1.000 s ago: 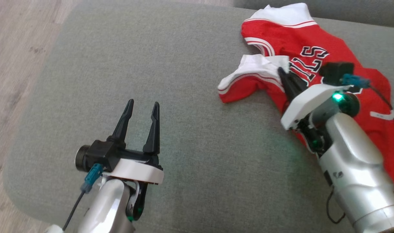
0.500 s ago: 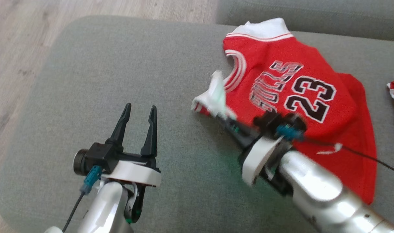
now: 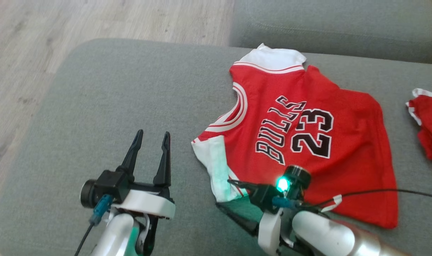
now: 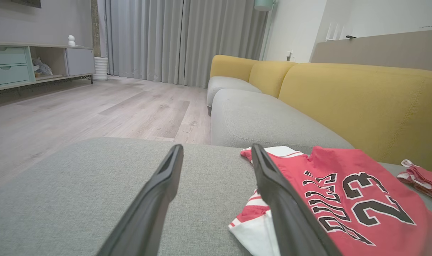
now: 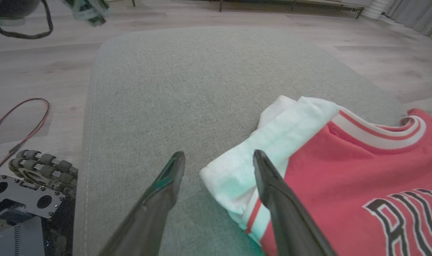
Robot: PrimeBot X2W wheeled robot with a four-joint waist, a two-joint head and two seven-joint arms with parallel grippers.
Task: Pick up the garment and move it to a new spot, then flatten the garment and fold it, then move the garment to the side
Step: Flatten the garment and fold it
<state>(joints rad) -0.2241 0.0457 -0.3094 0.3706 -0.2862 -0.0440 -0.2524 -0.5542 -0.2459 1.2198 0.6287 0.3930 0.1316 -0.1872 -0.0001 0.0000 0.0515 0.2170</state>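
The red-and-white fabric basketball jersey (image 3: 308, 142) lies nearly spread on the grey upholstered sofa cushion (image 3: 130, 89), both sets of jaws apart and empty, with the right gripper (image 3: 223, 193) at its bunched white shoulder edge and the left gripper (image 3: 152, 133) near it, so flattening probably wants a low, gentle outward tug there.

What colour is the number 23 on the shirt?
Black with a white outline. The head view shows the number 23 best.

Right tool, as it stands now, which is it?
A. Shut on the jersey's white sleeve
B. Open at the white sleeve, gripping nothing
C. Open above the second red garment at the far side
B: the right tool stands open at the white sleeve of the jersey, which lies loose on the cushion.
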